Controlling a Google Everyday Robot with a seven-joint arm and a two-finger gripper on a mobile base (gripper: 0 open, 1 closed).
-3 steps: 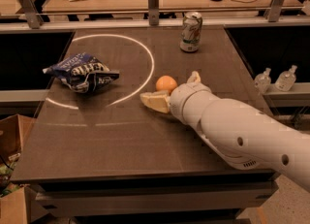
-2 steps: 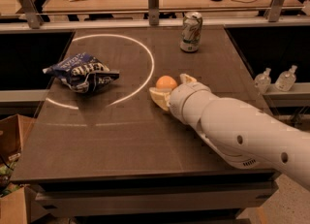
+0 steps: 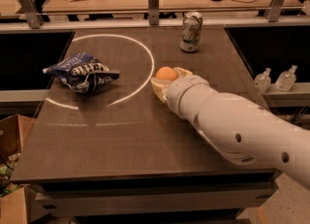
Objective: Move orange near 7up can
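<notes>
Plainly round orange [image 3: 167, 73] within gripper [image 3: 169, 79]

- The gripper [image 3: 169, 79], right at the orange [image 3: 166, 73], is mostly hidden behind its own white wrist [image 3: 186, 94].
- The orange's underside is tucked out of sight.
- The arm [image 3: 242, 126] runs off the right edge.
- The 7up can [image 3: 191, 32] label is too blurred to read.

Hand [image 3: 169, 81] sits mid-frame at the orange [image 3: 166, 73]; open counter [image 3: 180, 59] runs up-right to the 7up can [image 3: 191, 32], chip bag [image 3: 82, 75] well off left.
</notes>
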